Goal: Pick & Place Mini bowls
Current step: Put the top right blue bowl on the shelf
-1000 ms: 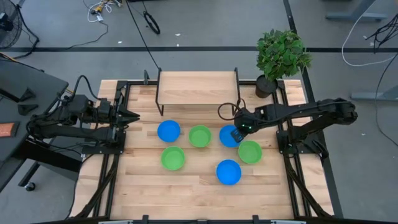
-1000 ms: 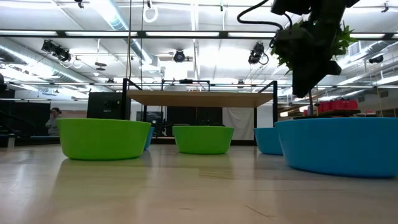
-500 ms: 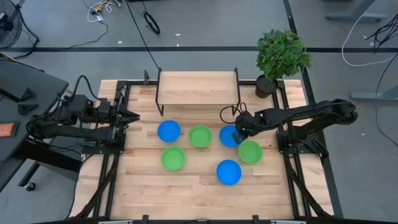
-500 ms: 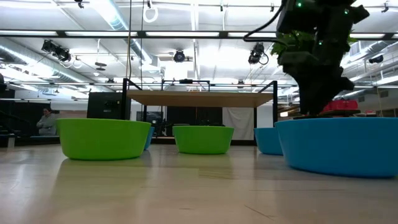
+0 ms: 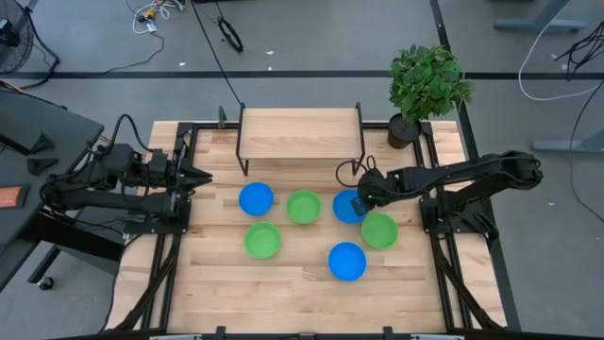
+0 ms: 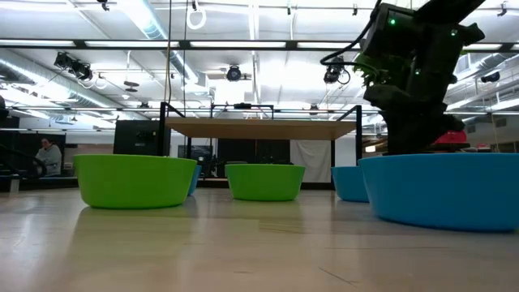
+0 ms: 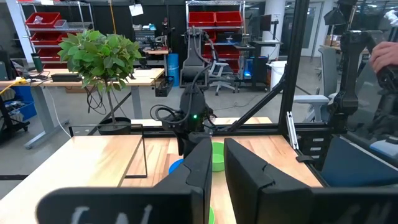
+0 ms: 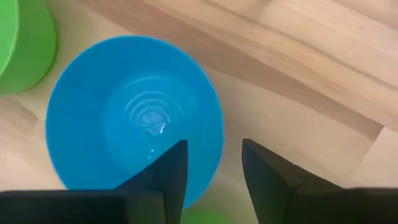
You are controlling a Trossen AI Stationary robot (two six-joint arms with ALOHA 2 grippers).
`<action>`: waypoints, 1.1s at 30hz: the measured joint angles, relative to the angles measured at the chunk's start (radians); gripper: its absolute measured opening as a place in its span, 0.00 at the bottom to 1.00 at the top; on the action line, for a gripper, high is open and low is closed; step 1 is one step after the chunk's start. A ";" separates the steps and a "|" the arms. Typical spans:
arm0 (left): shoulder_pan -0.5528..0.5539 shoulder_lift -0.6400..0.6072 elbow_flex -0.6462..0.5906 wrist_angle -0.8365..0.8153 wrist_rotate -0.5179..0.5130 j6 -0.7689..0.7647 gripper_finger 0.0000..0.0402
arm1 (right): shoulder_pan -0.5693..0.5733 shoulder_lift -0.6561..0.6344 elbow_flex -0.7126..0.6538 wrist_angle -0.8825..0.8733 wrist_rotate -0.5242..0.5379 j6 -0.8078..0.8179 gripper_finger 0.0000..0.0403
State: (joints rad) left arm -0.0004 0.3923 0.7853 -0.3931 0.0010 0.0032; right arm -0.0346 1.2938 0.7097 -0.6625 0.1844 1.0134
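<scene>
It was a robotics lab / workshop in an open industrial hall. Past the left gripper's (image 7: 214, 180) jaws stood red parts bins (image 7: 214, 20) on metal racks, height-adjustable desks (image 7: 134, 76), an office chair (image 7: 219, 71) and more equipment. Ceiling had exposed ducts & strip lights (image 6: 154, 20), w/ spotlights (image 6: 233, 73) hung on rails. Cables (image 5: 151, 14) lay loose on the grey floor. The wooden table (image 5: 293, 283) sat in a black metal frame; a person (image 6: 47, 154) sat at a far desk.
</scene>
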 joint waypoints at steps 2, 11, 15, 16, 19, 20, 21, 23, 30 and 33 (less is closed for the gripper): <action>0.000 0.000 0.000 0.000 0.000 0.000 0.12 | -0.006 0.000 -0.010 0.023 0.000 0.000 0.39; 0.000 0.000 0.000 0.000 0.000 0.000 0.12 | -0.027 0.000 -0.041 0.076 0.010 -0.056 0.39; 0.000 0.000 0.000 0.000 0.000 0.000 0.12 | -0.034 0.000 -0.061 0.118 0.010 -0.093 0.39; 0.000 0.000 0.000 0.000 0.000 0.000 0.12 | -0.035 0.000 -0.067 0.127 0.010 -0.102 0.39; 0.000 0.000 0.000 0.000 0.000 0.000 0.12 | -0.035 0.000 -0.083 0.148 0.010 -0.140 0.39; 0.000 0.000 0.000 0.000 0.000 0.000 0.12 | -0.035 0.000 -0.087 0.151 0.010 -0.152 0.39; 0.000 0.000 0.000 0.000 0.000 0.000 0.12 | -0.035 0.000 -0.090 0.150 0.010 -0.160 0.39; 0.000 0.000 0.000 0.000 0.000 0.000 0.12 | -0.035 0.000 -0.091 0.150 0.010 -0.169 0.39; 0.000 0.000 0.000 0.000 0.000 0.000 0.12 | -0.035 0.000 -0.091 0.152 0.010 -0.168 0.37; 0.000 0.000 0.000 0.000 0.000 0.000 0.12 | -0.035 0.000 -0.091 0.152 0.010 -0.166 0.34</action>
State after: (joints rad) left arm -0.0004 0.3923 0.7855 -0.3933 0.0009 0.0032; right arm -0.0696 1.2938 0.6186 -0.5104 0.1940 0.8474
